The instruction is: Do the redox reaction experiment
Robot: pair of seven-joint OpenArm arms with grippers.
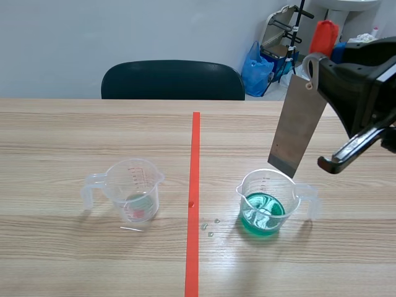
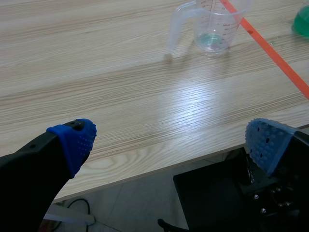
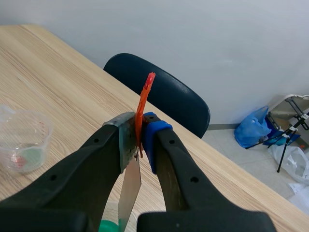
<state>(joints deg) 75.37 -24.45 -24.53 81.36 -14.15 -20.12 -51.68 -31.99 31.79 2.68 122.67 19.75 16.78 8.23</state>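
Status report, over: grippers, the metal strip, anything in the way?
Left gripper open, at the table near edge. Right gripper shut on metal strip, hanging above green-liquid beaker, not dipped. Nothing in between; droplets beside beaker.

The clear plastic measuring beaker (image 1: 269, 204) holds bright green liquid. Above it, the flat metal strip (image 1: 299, 127) is dull grey. Left of it, the second clear plastic beaker (image 1: 133, 189) shows red markings and a faint green-pink tint inside. The wooden table (image 1: 74, 136) is pale, streaked with grain.
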